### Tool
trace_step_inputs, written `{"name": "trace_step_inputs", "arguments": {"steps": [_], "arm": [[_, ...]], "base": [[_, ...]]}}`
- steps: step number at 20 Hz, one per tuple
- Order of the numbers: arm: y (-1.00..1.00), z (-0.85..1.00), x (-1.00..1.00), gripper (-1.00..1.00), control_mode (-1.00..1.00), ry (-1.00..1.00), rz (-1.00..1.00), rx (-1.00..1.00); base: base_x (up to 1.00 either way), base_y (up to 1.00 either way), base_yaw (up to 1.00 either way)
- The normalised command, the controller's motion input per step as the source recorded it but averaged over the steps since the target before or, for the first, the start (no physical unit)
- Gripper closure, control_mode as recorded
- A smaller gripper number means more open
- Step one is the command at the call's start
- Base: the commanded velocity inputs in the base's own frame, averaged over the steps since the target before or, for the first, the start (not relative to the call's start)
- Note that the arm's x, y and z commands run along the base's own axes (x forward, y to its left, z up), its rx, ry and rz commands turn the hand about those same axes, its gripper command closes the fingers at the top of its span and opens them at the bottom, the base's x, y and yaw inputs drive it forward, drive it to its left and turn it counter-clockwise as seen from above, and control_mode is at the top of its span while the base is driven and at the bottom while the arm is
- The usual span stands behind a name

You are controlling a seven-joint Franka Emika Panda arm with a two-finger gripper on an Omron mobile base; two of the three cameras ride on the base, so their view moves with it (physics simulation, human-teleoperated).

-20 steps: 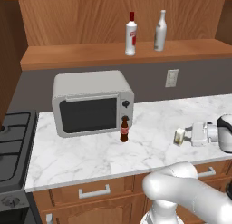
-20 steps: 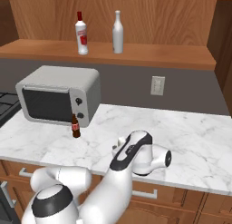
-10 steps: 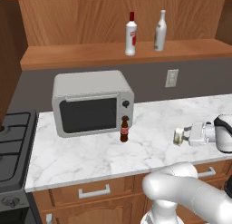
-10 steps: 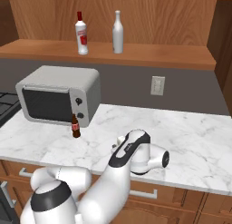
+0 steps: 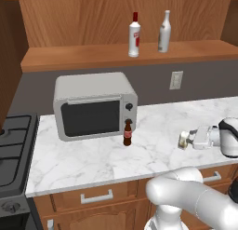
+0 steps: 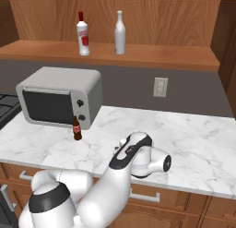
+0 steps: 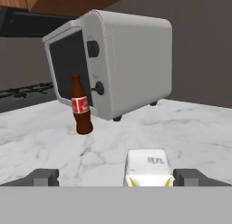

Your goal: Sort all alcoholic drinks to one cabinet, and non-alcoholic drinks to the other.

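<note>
Arm edged closer, jaws wide around carton (image 7: 148, 168)

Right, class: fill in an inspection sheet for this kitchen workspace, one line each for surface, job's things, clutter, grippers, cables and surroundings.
Surface: white marble counter, wooden drawers below.
Job's things: cola bottle upright on the counter, in front of the microwave's right end; pale carton on the counter between the gripper's fingers; red-capped white bottle and plain pale bottle upright on the wooden shelf.
Clutter: nothing seen.
Grippers: gripper open, low over the counter, a finger on each side of the carton, not closed on it.
Cables: nothing seen.
Surroundings: grey microwave, door shut; wall outlet; stove at the left.
</note>
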Motion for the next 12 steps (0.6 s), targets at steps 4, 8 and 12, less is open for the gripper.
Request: {"name": "trace_step_inputs", "arguments": {"steps": [4, 8, 12], "arm": [[-0.02, -0.04, 0.03, -1.00, -1.00, 0.00, -0.04, 0.00], [0.00, -0.15, 0.11, -1.00, -1.00, 0.00, -0.04, 0.00], [-0.12, -0.15, 0.02, -1.00, -1.00, 0.00, -0.04, 0.00]], "base": [[0.00, 0.00, 0.00], [0.00, 0.00, 0.00], [0.00, 0.00, 0.00]]}}
